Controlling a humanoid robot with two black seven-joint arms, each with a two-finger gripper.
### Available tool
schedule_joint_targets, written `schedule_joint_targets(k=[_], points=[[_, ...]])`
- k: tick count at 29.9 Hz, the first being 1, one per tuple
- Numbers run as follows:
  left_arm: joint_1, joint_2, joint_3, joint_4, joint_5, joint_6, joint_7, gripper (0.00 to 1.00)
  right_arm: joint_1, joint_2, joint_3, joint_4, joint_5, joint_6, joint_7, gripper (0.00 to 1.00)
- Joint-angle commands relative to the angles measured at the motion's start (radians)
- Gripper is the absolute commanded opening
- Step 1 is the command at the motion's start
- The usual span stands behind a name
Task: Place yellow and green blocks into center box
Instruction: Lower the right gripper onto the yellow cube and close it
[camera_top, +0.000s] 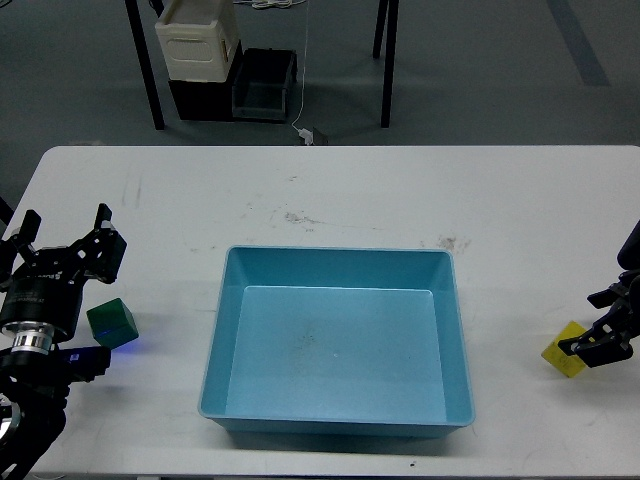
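The green block (112, 322) lies on the white table (330, 195), left of the blue center box (338, 262). My left gripper (64, 232) is open, its fingers spread just up and left of the green block and not touching it. The yellow block (560, 353) lies right of the box, near the table's right edge. My right gripper (590, 323) is low over the yellow block's right side and hides part of it. Its two dark fingers stand apart, and I cannot tell whether they touch the block. The box holds nothing.
Beyond the table's far edge, a white container (197, 42) sits on dark bins (262, 85) on the floor, between black stand legs (146, 70). A cable (303, 100) hangs down to the floor there.
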Motion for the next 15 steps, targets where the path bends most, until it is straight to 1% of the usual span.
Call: schedule_joint_targets(k=[1, 7, 15], points=[[0.0, -0.015, 0.0, 0.001, 0.0, 0.001, 0.0, 1.0, 0.004, 0.031, -0.011, 0.0, 0.003, 0.019, 0.0, 1.0], [0.0, -0.016, 0.0, 0.011, 0.0, 0.0, 0.0, 1.0, 0.009, 0.045, -0.033, 0.0, -0.001, 0.043, 0.0, 1.0], [-0.001, -0.03, 0.0, 0.023, 0.0, -0.005, 0.0, 1.0, 0.003, 0.064, -0.048, -0.025, -0.001, 0.045, 0.0, 1.0]])
